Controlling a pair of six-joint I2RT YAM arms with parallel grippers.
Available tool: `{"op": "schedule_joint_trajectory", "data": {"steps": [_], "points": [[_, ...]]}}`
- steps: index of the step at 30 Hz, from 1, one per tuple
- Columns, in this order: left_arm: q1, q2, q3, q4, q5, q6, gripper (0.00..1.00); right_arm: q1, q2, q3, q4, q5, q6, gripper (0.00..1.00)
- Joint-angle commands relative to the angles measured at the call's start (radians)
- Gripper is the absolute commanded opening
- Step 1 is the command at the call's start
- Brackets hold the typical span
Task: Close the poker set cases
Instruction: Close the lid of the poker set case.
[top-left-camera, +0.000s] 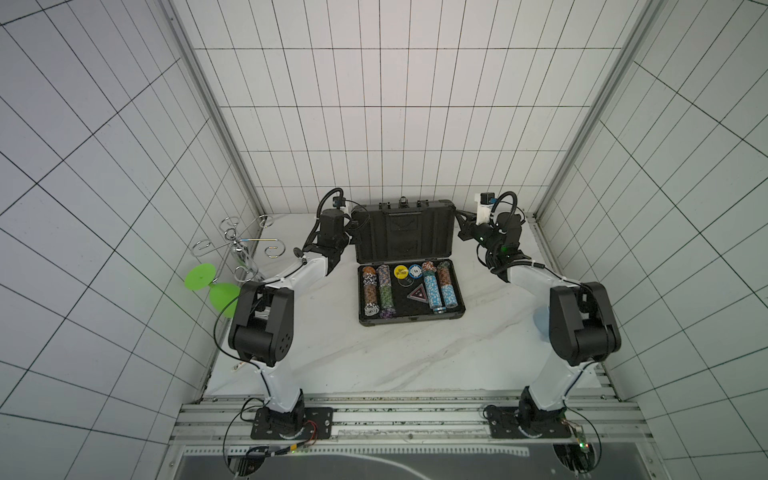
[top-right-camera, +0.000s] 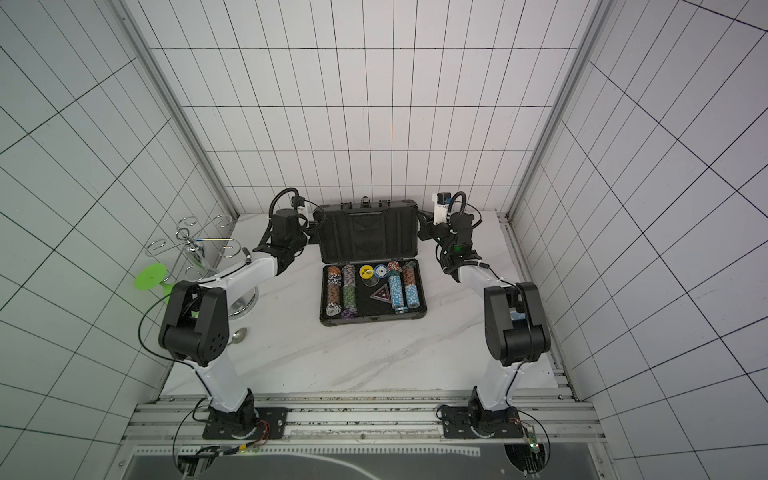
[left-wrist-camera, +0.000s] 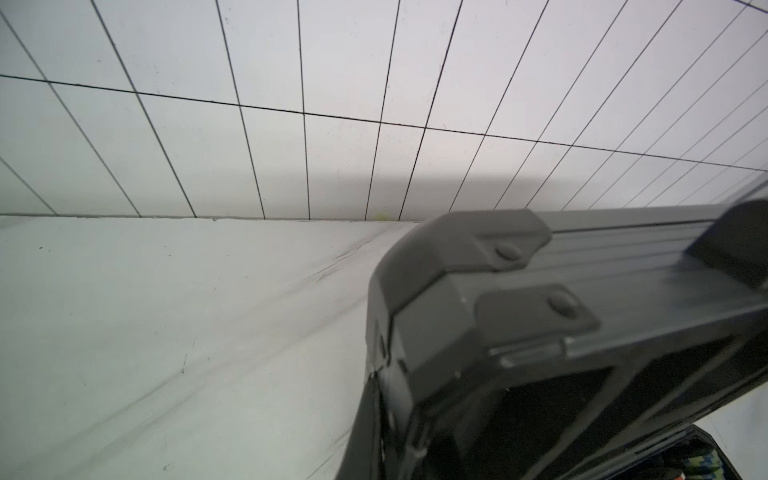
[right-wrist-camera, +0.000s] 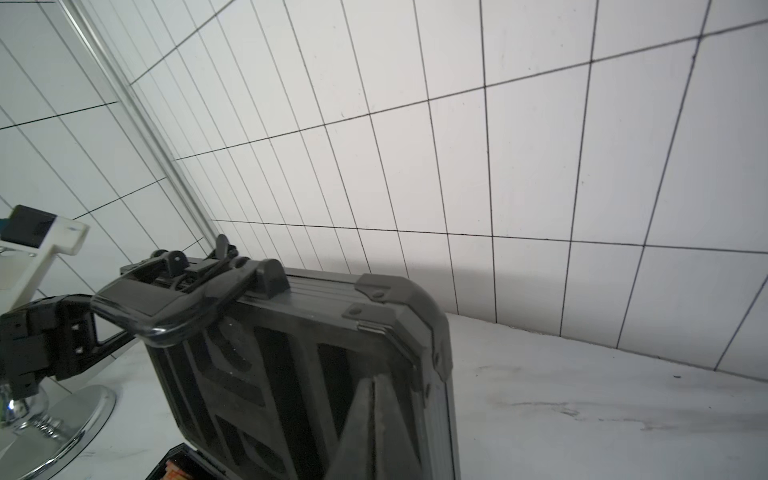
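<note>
In both top views I see the poker case (top-left-camera: 402, 237) (top-right-camera: 368, 239) lying open in the middle of the white table (top-left-camera: 374, 357), towards the far wall. Its base lies flat with rows of coloured chips (top-left-camera: 432, 286) in it. The lid (top-left-camera: 401, 226) stands up from the far edge of the base, with the handle (top-left-camera: 401, 210) along its top edge. My left gripper (top-left-camera: 353, 226) sits at the lid's left edge and my right gripper (top-left-camera: 458, 218) at its right edge, both high up near the top corners. From here I cannot make out the jaws. A chrome glass rack (top-left-camera: 237, 245) and a green glass (top-left-camera: 199, 276) stand far left, well apart from the case.

In the left wrist view the left gripper (left-wrist-camera: 368, 411) shows as a dark, narrow wedge, jaws pressed together with nothing between them. It sits just beside the lid's corner cap (left-wrist-camera: 436, 282). I cannot tell whether it touches the lid's edge.

In the right wrist view the right gripper (right-wrist-camera: 374, 407) is likewise fully closed, its two fingers (right-wrist-camera: 357, 419) meeting in a thin seam and holding nothing. It lies right at the lid's side edge, below the corner cap (right-wrist-camera: 415, 307). Across the lid I see the handle (right-wrist-camera: 174, 307) and, beyond it, the left gripper (right-wrist-camera: 45, 340) at the opposite edge. A corner of the base with orange chips (right-wrist-camera: 174, 467) shows below.
</note>
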Motion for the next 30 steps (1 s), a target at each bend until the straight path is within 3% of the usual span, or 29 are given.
{"op": "schedule_joint_trajectory", "data": {"steps": [1,8,14,17,20,30], "points": [[-0.013,-0.078,-0.061,-0.031,0.062,-0.052,0.0,0.033,-0.069,-0.085,-0.012,0.024,-0.048,0.0],[-0.043,-0.14,-0.137,-0.015,0.051,-0.029,0.0,0.053,-0.155,-0.147,-0.111,0.147,-0.074,0.0],[-0.068,-0.176,-0.174,-0.028,0.042,-0.011,0.0,0.051,-0.221,-0.133,-0.194,0.255,-0.05,0.07],[-0.081,-0.199,-0.212,-0.02,0.02,-0.004,0.0,0.051,-0.24,-0.11,-0.285,0.3,-0.062,0.28],[-0.084,-0.211,-0.231,-0.016,0.015,-0.004,0.0,0.05,-0.255,-0.148,-0.304,0.337,-0.079,0.38],[-0.113,-0.248,-0.298,-0.011,-0.007,-0.022,0.0,0.008,-0.334,-0.205,-0.351,0.253,-0.063,0.45]]}}
